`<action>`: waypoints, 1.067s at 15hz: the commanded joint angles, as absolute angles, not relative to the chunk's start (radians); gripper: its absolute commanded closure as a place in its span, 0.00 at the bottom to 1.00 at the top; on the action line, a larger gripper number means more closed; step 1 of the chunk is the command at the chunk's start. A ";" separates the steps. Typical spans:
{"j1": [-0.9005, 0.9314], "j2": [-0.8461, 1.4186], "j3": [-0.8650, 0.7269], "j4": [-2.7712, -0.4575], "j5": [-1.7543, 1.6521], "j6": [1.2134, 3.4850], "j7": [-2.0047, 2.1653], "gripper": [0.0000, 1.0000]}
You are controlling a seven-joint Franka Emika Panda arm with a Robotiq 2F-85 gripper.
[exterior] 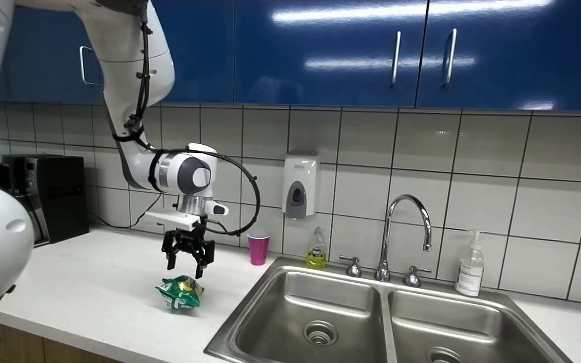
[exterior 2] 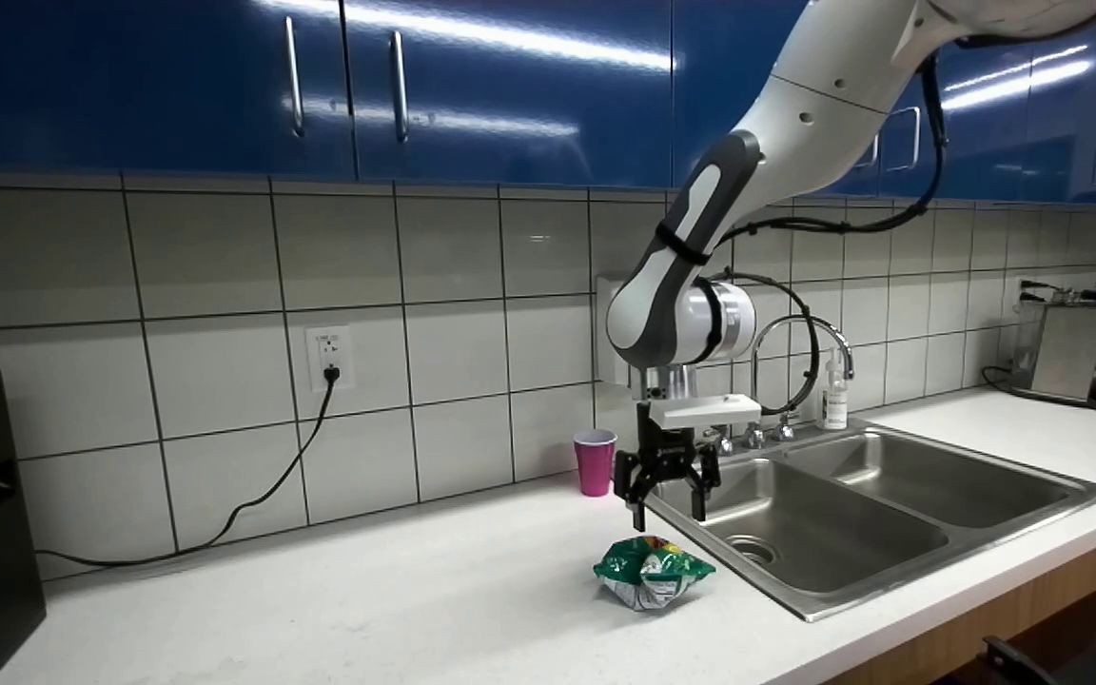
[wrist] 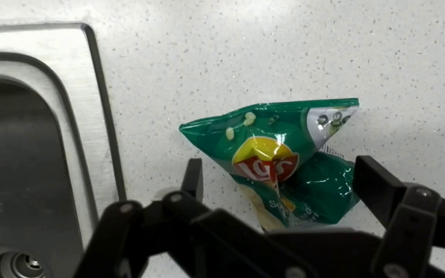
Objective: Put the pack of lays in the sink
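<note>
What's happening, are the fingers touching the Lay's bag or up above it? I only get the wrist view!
Observer: Above it. In both exterior views, the fingers hang over the bag with a gap between.
Operator: Cool! Is anything pink out there?
Observer: Yes, in both exterior views a cup stands upright beside the sink.
Operator: Anything tall I could bump?
Observer: Maybe the faucet; both exterior views show it rising in a tall curve.
</note>
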State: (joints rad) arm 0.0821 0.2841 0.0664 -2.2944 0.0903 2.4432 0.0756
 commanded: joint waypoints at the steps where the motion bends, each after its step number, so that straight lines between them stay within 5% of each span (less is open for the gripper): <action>1: 0.089 0.339 0.077 -2.243 0.097 2.458 0.086 0.00; 10: 0.106 0.416 0.075 -2.171 0.094 2.463 0.096 0.00; 11: 0.106 0.421 0.075 -2.166 0.094 2.462 0.096 0.07; 12: 0.106 0.426 0.075 -2.160 0.095 2.462 0.096 0.26; 16: 0.106 0.440 0.076 -2.145 0.095 2.460 0.094 0.58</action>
